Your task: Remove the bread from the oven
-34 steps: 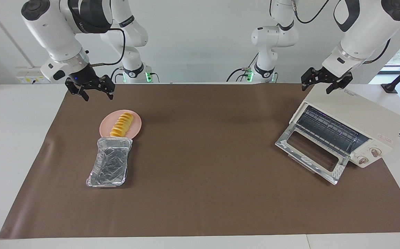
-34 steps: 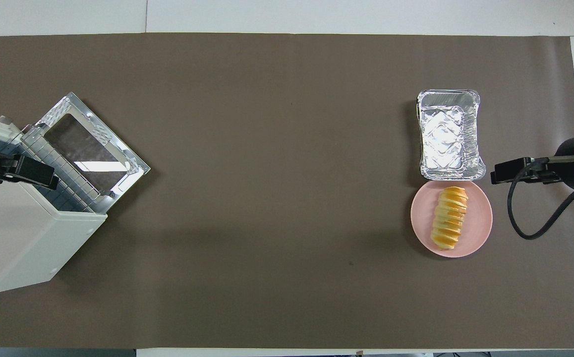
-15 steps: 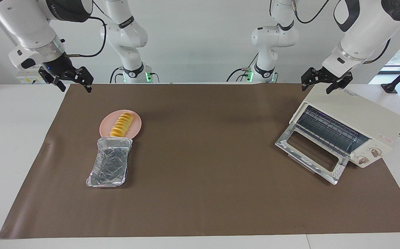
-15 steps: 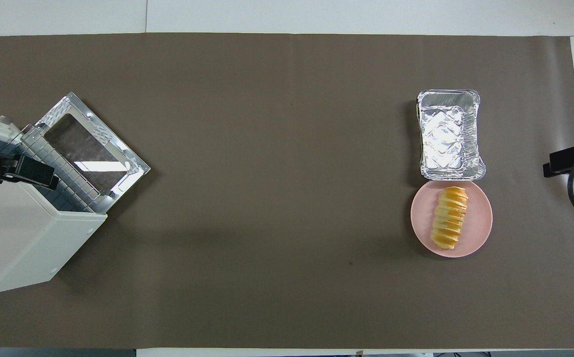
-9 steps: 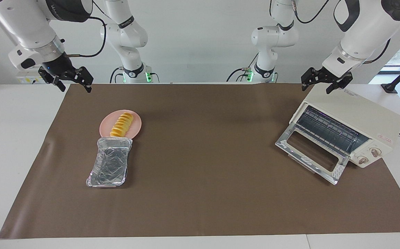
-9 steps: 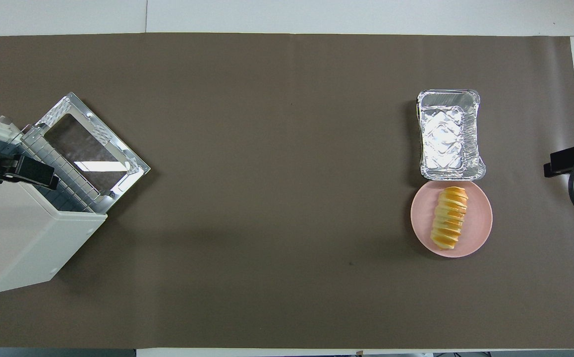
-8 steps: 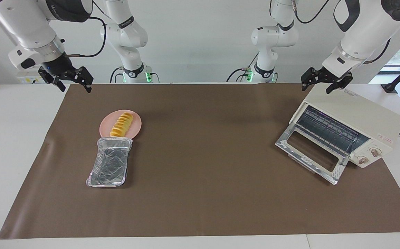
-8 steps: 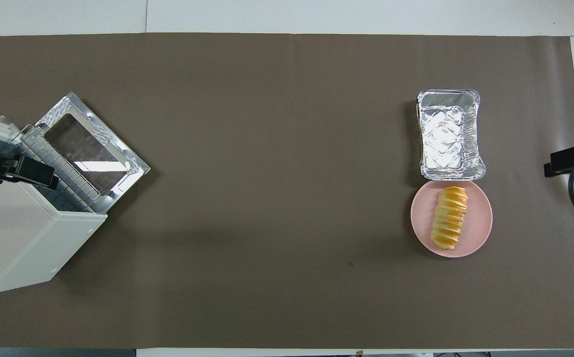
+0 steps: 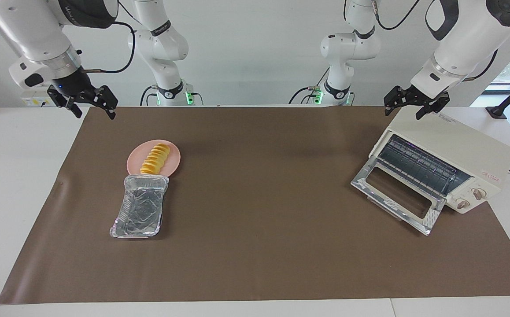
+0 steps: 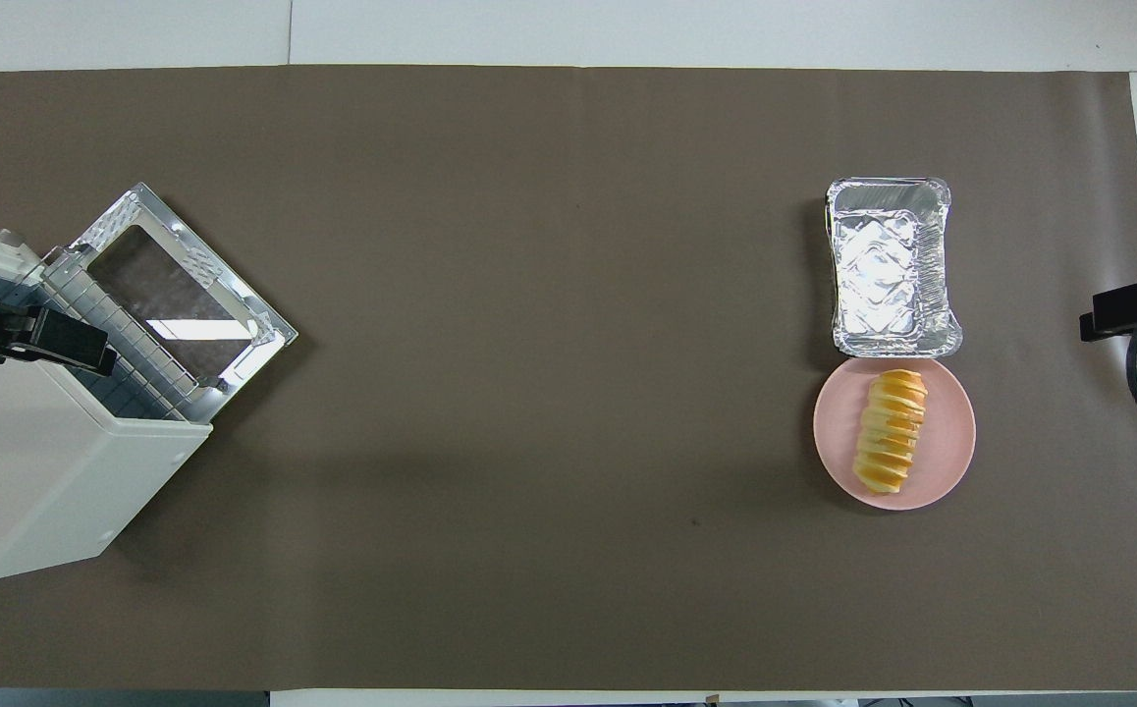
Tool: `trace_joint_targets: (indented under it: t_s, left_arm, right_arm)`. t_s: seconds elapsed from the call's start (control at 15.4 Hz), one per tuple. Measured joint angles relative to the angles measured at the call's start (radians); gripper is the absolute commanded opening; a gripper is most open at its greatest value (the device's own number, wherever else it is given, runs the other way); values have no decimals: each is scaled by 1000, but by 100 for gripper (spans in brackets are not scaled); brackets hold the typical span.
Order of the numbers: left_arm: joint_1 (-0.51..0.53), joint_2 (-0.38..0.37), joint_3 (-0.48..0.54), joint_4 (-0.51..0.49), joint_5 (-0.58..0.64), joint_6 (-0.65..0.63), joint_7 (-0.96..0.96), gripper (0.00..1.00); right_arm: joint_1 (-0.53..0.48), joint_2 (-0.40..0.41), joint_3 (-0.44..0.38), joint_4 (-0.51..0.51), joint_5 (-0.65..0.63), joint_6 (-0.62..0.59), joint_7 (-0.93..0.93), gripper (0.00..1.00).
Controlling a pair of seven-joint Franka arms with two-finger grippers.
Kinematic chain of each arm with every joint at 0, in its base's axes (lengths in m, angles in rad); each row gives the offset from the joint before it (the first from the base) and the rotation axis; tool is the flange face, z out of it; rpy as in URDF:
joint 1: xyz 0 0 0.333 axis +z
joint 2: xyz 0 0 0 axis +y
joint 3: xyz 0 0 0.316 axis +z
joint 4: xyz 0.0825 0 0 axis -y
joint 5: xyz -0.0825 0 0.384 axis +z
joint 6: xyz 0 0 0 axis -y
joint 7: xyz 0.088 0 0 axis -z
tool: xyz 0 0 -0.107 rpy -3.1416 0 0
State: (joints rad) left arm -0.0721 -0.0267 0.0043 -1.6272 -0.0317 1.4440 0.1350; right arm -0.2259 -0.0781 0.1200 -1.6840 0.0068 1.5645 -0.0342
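Both jaws open, holding nothing. Oven (image 9: 444, 165) sits at the left arm's end, door down, rack bare. Left gripper (image 9: 415, 105) hangs over its top corner; right gripper (image 9: 88, 102) well apart from it. Plate (image 9: 173, 166), touching the foil tray (image 9: 140, 211), carries the bread (image 9: 155, 158). Looks done: keep both arms clear.

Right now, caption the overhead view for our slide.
Bread on pink plate beside foil tray; oven door open.
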Motion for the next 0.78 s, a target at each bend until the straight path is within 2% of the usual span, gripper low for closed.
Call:
trace_joint_targets:
  t_s: [0.78]
  left_arm:
    - [0,0,0,0,0,0,0,100]
  right_arm:
    - [0,0,2,0,-1,-2,-55,100]
